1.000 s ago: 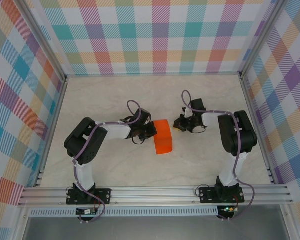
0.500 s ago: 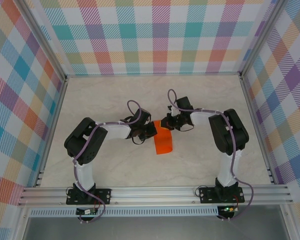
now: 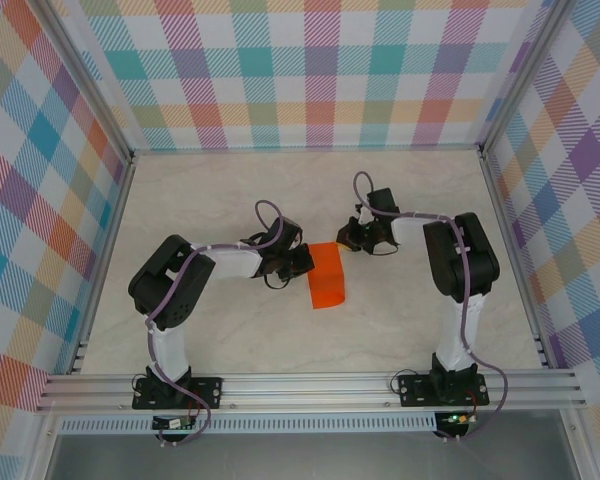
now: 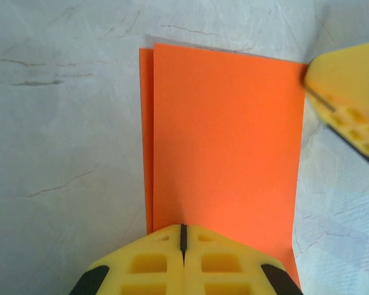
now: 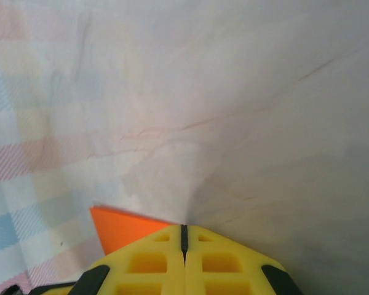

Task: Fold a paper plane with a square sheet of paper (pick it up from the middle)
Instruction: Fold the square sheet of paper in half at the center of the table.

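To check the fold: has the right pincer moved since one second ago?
Yes. The right pincer moved left, closing the gap to the square sheet of paper, and is now at its far right corner.

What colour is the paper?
The paper is plain bright orange, clearest in the left wrist view.

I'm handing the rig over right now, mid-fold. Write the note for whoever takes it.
Left gripper: shut, holding nothing, tips at the left edge of the orange sheet.
Right gripper: shut, holding nothing, at the sheet's far right corner.
Sheet: lying on the table, between the two arms.
Done: folded in half into a rectangle; the layers sit slightly offset along one edge.
Left: nose and wing folds; no plane shape yet.
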### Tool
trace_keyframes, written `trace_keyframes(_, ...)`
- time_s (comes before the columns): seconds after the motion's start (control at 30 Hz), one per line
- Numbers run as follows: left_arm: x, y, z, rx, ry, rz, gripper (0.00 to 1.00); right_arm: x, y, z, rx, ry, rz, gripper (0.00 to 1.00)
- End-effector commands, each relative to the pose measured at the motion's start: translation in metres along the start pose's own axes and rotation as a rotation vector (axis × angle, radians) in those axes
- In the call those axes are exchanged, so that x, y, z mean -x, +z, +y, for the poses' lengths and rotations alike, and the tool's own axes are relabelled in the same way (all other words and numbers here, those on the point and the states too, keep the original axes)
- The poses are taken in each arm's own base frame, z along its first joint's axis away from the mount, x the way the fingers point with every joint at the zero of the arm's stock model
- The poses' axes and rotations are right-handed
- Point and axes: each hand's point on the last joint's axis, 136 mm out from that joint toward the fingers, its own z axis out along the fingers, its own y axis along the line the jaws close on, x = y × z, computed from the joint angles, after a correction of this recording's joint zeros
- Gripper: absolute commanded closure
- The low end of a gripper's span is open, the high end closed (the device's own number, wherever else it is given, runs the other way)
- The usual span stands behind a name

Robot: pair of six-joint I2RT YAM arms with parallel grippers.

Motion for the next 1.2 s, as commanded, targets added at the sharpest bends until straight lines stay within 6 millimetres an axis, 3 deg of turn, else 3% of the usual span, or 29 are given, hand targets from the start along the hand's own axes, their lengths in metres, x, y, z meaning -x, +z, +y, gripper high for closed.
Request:
trace_keyframes(0.0,-0.078,-0.009,0.143,0.515,-0.076,0.226,1.0,0.021,-0.023,-0.016,-0.096,0.016,-0.117,1.0)
trace_keyframes(0.17,-0.078,-0.01,0.143,0.511,-0.071,0.223,1.0,0.005,-0.036,0.029,0.073,-0.059,-0.091,1.0)
trace_keyframes(0.3,-0.076,-0.01,0.142,0.509,-0.068,0.22,1.0,-0.022,-0.019,0.05,0.144,-0.086,0.033,1.0)
trace_keyframes(0.5,-0.078,-0.009,0.143,0.515,-0.065,0.226,1.0,-0.027,0.005,0.042,0.105,-0.054,0.091,1.0)
trace_keyframes(0.63,-0.077,-0.01,0.144,0.52,-0.061,0.225,1.0,-0.022,0.012,0.023,-0.002,-0.025,0.088,1.0)
trace_keyframes(0.77,-0.078,-0.011,0.146,0.527,-0.07,0.219,1.0,-0.006,0.003,-0.008,-0.138,0.039,0.038,1.0)
trace_keyframes(0.87,-0.08,-0.011,0.148,0.528,-0.077,0.22,1.0,0.007,-0.011,-0.017,-0.175,0.058,-0.017,1.0)
trace_keyframes(1.03,-0.079,-0.011,0.147,0.522,-0.076,0.22,1.0,0.005,-0.034,0.015,-0.067,-0.018,-0.028,1.0)
trace_keyframes(1.17,-0.078,-0.01,0.145,0.515,-0.072,0.217,1.0,-0.034,-0.046,0.037,0.05,-0.069,0.077,1.0)
